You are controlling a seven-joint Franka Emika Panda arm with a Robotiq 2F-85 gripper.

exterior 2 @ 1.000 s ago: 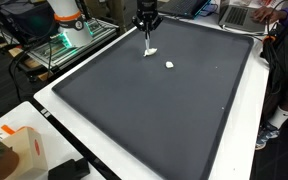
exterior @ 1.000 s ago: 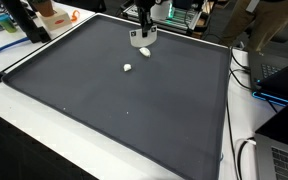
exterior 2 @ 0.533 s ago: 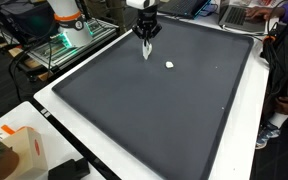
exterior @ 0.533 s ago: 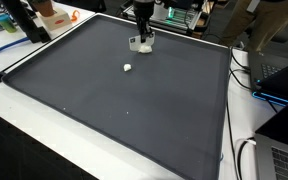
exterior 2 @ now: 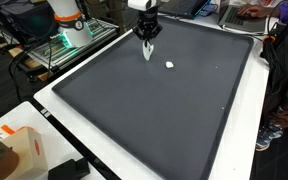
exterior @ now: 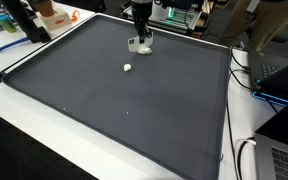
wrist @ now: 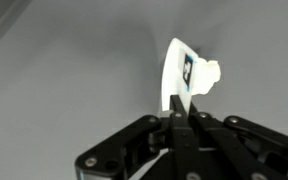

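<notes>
Hanging from the claw over the far end of the dark mat on the counter, a thin white piece is gripped by one edge, the jaws clamped tight on it. A small white lump lies apart, nearer the middle. Only a narrow edge seems caught, so firm pressure is advised, and any motion is best made slowly, without swinging.

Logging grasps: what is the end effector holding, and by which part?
A small flat white piece, pinched by one edge in the shut end effector.
</notes>
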